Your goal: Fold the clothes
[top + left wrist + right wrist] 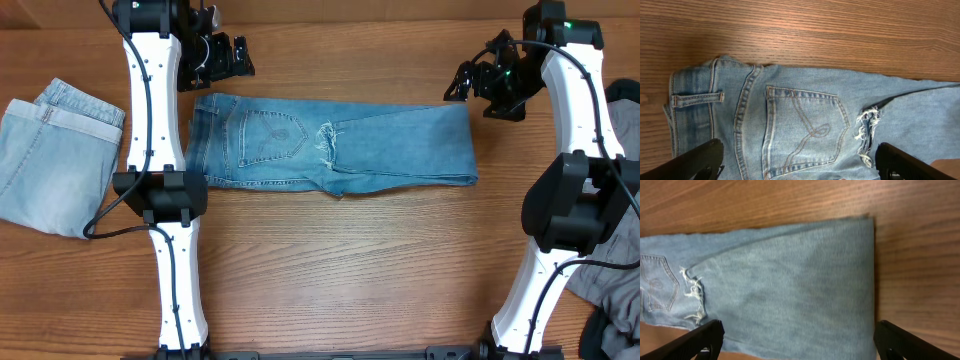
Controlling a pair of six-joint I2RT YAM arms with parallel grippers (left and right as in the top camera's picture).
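Jeans (335, 142) folded flat on the table (350, 260).
My left gripper (228, 58) and right gripper (478, 85) hang near their two ends, both spread wide, holding nothing.

left arm (165, 270) and right arm (580, 110) are wearing white shells between black joint housings. black cables (147, 100) are running along the white links. a small green light (567, 24) is glowing on the right arm's black joint.
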